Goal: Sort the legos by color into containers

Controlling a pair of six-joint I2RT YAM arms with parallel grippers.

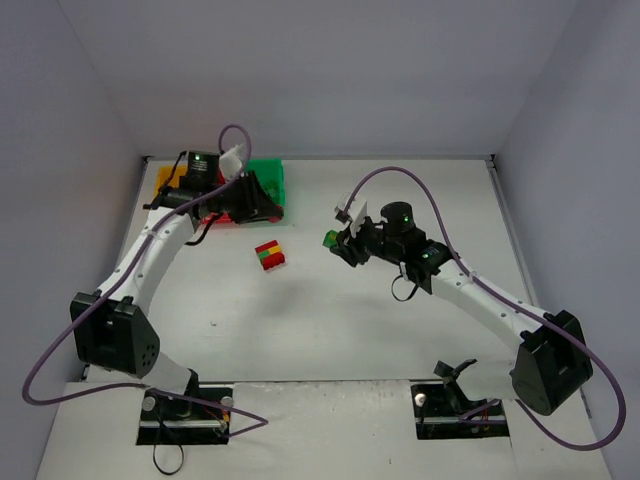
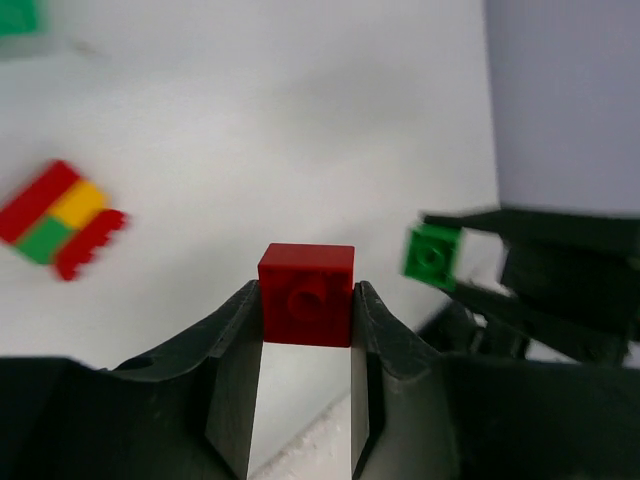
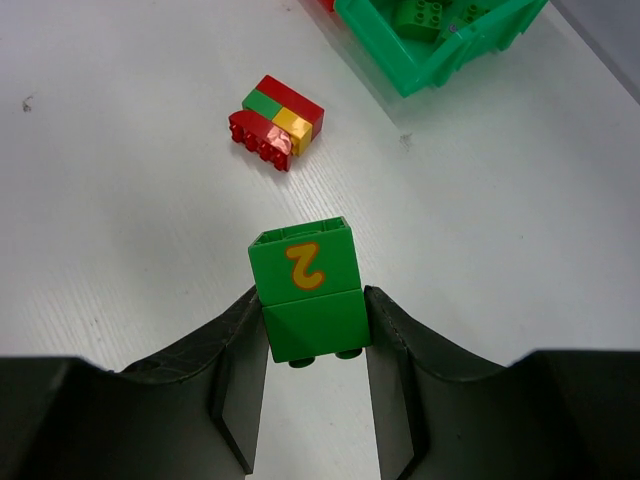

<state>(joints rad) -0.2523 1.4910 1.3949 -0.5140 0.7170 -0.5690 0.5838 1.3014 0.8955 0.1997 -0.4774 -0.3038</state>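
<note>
The joined row of open plastic containers [image 1: 268, 178] stands at the table's [image 1: 330, 340] far left. The left gripper [image 2: 306, 312], close to them, is clamped on a small red brick [image 2: 306, 283], presumably for colour-matched release. The right gripper [image 3: 312, 322], well apart, grips a stacked green brick pair [image 3: 305, 285].

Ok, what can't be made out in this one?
- Top view: the left arm covers most of the yellow bin and red bin, hiding their contents.
- Right wrist view: the green bin is cut by the top edge, so its bricks cannot be counted.
- Left wrist view: the mixed clump is blurred; its brick count is unclear.
- Top view: the green brick in the right jaws is too small for detail.
</note>
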